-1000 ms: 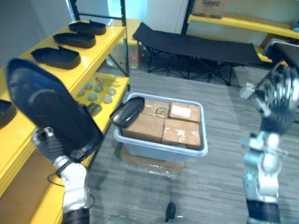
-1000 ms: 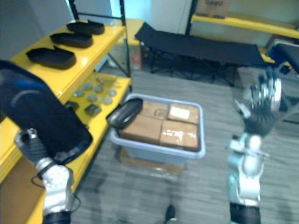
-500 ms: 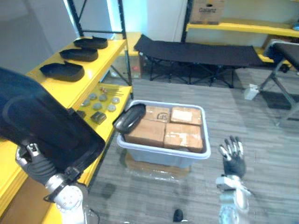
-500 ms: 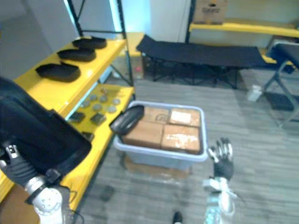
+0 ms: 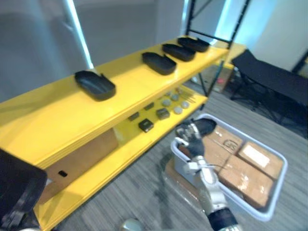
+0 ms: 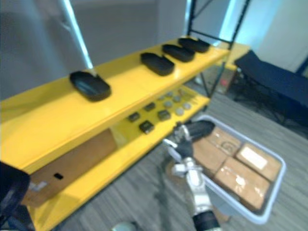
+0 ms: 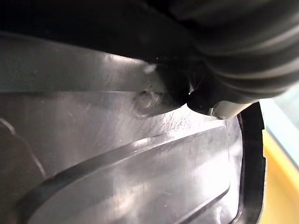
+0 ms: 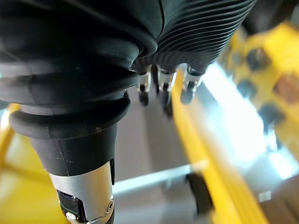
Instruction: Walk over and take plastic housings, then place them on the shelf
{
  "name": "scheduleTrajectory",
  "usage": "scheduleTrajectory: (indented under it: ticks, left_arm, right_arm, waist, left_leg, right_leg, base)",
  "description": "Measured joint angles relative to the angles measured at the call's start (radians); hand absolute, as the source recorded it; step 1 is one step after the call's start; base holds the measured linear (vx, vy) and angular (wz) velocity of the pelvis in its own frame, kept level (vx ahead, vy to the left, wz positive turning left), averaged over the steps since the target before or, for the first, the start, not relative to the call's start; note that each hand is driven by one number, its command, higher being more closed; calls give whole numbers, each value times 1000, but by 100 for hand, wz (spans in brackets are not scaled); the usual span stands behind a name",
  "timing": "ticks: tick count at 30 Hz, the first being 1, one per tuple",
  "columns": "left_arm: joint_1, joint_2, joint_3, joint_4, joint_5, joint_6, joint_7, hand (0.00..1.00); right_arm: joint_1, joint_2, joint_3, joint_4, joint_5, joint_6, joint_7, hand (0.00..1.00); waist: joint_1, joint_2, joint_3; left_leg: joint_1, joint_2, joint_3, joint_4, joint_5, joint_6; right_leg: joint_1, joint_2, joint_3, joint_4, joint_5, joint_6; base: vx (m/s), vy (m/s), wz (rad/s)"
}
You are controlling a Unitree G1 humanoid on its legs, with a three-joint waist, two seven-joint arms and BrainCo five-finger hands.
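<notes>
Now, step: housing [image 5: 19, 185] up at shelf [image 5: 57, 113], not yet placed.
Left hand [image 7: 224, 58]: holding the black housing.
Right hand [image 5: 193, 140]: fingers loose, empty.
Next: probably lay housing on bare shelf top.

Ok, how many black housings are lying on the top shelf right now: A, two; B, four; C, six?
B: four housings lie spaced out in a row along the top of the yellow shelf.
</notes>
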Motion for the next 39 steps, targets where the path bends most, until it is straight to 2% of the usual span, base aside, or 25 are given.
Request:
scheduleTrajectory:
  ticks: [2,4,8,12,13,14,17,21,23,26,28,32,33,34,36,38,39]
  left_arm:
    - [16,-5,12,0,-27,-19,-24,100]
    - [20,-5,14,-1,-40,-19,-64,100]
    - [19,-2,-11,-19,-75,-19,-104,100]
    - [-33,11,-33,-17,-82,-28,-100,100]
    - [-66,15,-50,-17,-83,-40,-98,100]
    - [-91,19,-70,-16,-82,-46,-94,100]
    - [-103,20,-102,-11,-82,-47,-77,100]
    - [-102,20,-103,-7,-71,-47,-39,100]
    - [-99,20,-102,-5,-61,-47,-3,100]
    - [-87,21,-89,0,-15,-46,46,100]
    - [-65,21,-50,26,24,-46,59,100]
    - [-38,25,27,29,50,-48,65,100]
    - [-37,28,39,28,47,-49,57,100]
    - [-31,32,56,23,33,-54,21,100]
    - [-17,36,60,4,-6,-60,-26,100]
    - [-17,47,47,-34,-62,-60,-96,100]
    - [-16,49,38,-42,-69,-60,-107,100]
  right_arm:
    - [-10,-1,0,-6,-12,13,-9,0]
    - [-3,-13,0,-9,-21,44,-23,0]
    - [13,-61,-2,-22,-35,71,-41,0]
    - [-8,-103,-19,-63,-35,77,-61,0]
    - [-18,-105,-37,-65,-36,76,-67,0]
    - [-21,-107,-51,-66,-36,76,-77,0]
    - [-12,-112,-51,-66,-35,74,-87,0]
    - [-8,-121,-53,-82,-36,71,-71,0]
    - [-8,-123,-61,-87,-35,59,-38,0]
    - [-7,-124,-66,-87,-36,51,17,0]
    - [-17,-124,-31,-87,-38,43,44,0]
    - [-42,-124,9,-85,-78,43,51,0]
    - [-43,-125,8,-85,-79,43,48,0]
    - [-41,-127,8,-84,-97,43,39,0]
    - [-35,-127,7,-84,-115,43,18,0]
    - [-4,-128,-13,-84,-120,44,-15,0]
    - [6,-129,-18,-84,-123,45,-20,0]
  waist:
    - [4,-8,-1]
    - [-4,-12,4]
    - [-11,-13,20]
    - [-30,-22,109]
    - [-32,-34,146]
    - [-34,-25,185]
    - [-43,-27,216]
    - [-50,-21,221]
    - [-47,-14,226]
    - [-27,-11,226]
    - [7,-10,226]
    - [42,-1,220]
    - [50,3,217]
    - [52,9,209]
    - [53,7,197]
    - [48,3,176]
    - [48,1,173]
  left_leg:
    - [-3,-3,-1,6,-7,1]
    - [-21,0,-2,41,-30,1]
    - [-52,8,2,114,-63,2]
    - [-124,14,5,232,-102,-3]
    - [-143,11,6,261,-113,-3]
    - [-158,9,7,283,-125,-1]
    - [-177,12,16,313,-138,0]
    - [-177,11,9,310,-138,0]
    - [-175,10,-1,307,-138,0]
    - [-173,5,-47,303,-140,-4]
    - [-161,-5,-88,306,-143,-7]
    - [-148,-42,-173,309,-145,-3]
    - [-150,-56,-198,309,-145,-2]
    - [-166,-82,-230,313,-143,4]
    - [-179,-100,-234,312,-138,18]
    - [-212,-99,-179,311,-121,34]
    - [-213,-95,-159,311,-112,30]
  right_leg:
    - [1,-2,-2,0,-6,4]
    - [-5,-7,-2,17,-30,-1]
    - [-46,-15,10,101,-72,-7]
    - [-162,-57,55,304,-155,-13]
    - [-195,-76,63,356,-180,-15]
    - [-212,-86,70,391,-201,-21]
    - [-238,-90,88,426,-212,-24]
    - [-239,-93,85,432,-217,-20]
    - [-227,-92,76,430,-223,-16]
    - [-188,-87,27,417,-232,-12]
    - [-141,-84,-21,408,-238,-8]
    - [-45,-87,-118,376,-241,-2]
    - [-21,-85,-146,368,-241,-2]
    - [23,-90,-205,353,-241,-2]
    - [57,-95,-255,336,-239,-1]
    - [92,-109,-276,334,-238,-1]
    - [96,-116,-270,340,-238,0]
  base:
    - [-2,18,6]
    - [-15,45,-2]
    - [-2,55,-10]
    - [-41,67,-12]
    - [-116,32,-8]
    - [-129,30,-9]
    - [-64,8,-10]
    - [8,-7,4]
    - [12,-25,16]
    - [29,-40,41]
    - [63,-41,49]
    - [54,-34,77]
    - [22,-10,110]
    - [18,-6,114]
    - [22,29,101]
    - [45,83,117]
    - [66,83,95]
